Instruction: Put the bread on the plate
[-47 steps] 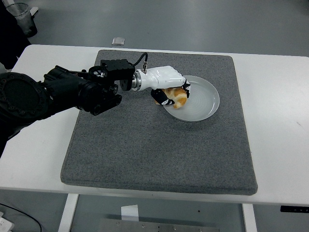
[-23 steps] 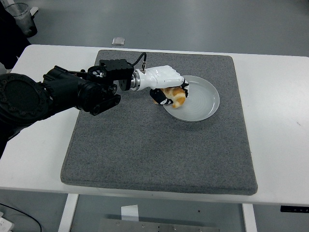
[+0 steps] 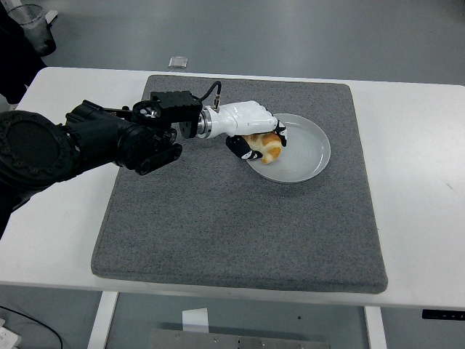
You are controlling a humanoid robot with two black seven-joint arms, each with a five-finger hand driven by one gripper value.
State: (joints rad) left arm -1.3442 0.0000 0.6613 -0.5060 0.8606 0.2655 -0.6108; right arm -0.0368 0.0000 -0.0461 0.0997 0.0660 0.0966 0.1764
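A golden-brown piece of bread [image 3: 268, 148] lies at the left inner edge of a pale round plate [image 3: 308, 155]. The plate sits on a grey mat [image 3: 240, 218] right of the mat's centre. My left hand [image 3: 254, 131], white with black fingertips, reaches in from the left on a black arm and covers the bread from above. Its fingers are curled around the bread, which rests on or just above the plate. My right arm is not in view.
The grey mat lies on a white table [image 3: 414, 182]. A clear plastic cup [image 3: 33, 25] stands at the far left corner. A small clear item [image 3: 178, 62] lies beyond the mat's far edge.
My left hand with the bread has shifted very slightly toward me and to the right over the plate's left edge. The rest is as before.
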